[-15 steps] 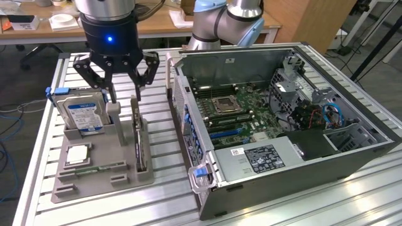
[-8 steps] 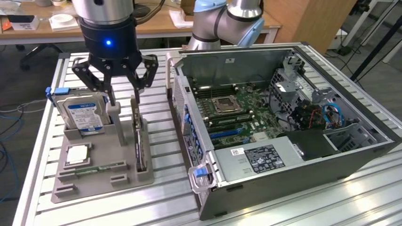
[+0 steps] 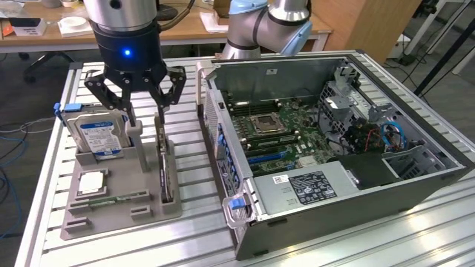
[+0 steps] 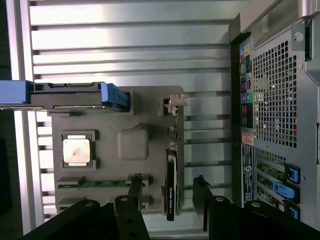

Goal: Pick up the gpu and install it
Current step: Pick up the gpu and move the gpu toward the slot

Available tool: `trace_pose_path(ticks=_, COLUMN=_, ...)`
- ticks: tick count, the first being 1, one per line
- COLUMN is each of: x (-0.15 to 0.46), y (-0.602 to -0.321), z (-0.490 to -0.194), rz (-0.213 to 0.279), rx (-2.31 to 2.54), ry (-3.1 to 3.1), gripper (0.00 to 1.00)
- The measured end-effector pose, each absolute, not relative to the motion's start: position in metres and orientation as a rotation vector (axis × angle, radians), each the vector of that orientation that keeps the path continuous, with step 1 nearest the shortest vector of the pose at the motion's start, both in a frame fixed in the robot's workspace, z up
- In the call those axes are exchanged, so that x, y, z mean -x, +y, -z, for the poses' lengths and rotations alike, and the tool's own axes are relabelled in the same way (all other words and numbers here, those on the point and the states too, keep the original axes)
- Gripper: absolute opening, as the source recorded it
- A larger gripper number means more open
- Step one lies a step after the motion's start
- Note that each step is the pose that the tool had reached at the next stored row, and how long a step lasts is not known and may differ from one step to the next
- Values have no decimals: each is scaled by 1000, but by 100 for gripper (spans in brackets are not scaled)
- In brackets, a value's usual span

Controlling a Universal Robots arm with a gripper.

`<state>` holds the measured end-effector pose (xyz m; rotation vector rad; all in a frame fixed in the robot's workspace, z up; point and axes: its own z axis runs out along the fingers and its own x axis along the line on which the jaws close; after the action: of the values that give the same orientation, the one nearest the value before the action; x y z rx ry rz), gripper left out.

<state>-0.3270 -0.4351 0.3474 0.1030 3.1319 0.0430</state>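
The gpu (image 3: 164,167) is a thin dark card standing on edge in a slot of the grey holder tray (image 3: 111,217), its silvery bracket at the far end. My gripper (image 3: 144,108) hangs just above that end, open, with nothing held. From the wrist, the gpu (image 4: 171,200) runs edge-on between my two black fingers (image 4: 135,187), one on each side and both apart from it; the gripper (image 4: 167,184) stands over the card. The open computer case (image 3: 334,139) lies to the exterior view's right, its motherboard (image 3: 275,128) exposed.
The tray also holds a hard drive (image 3: 99,133) with a blue-white label, a processor chip (image 3: 90,182) and a green memory stick (image 3: 119,198). The case's perforated rear wall (image 4: 275,100) rises close beside the tray. Slatted aluminium table (image 3: 186,245) underneath; desks behind.
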Motion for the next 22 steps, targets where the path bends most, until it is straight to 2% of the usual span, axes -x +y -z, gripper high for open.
trace_pose_path(ticks=22, x=327, y=-435, z=-311, rz=-39, rx=-103, ry=3127, gripper=53)
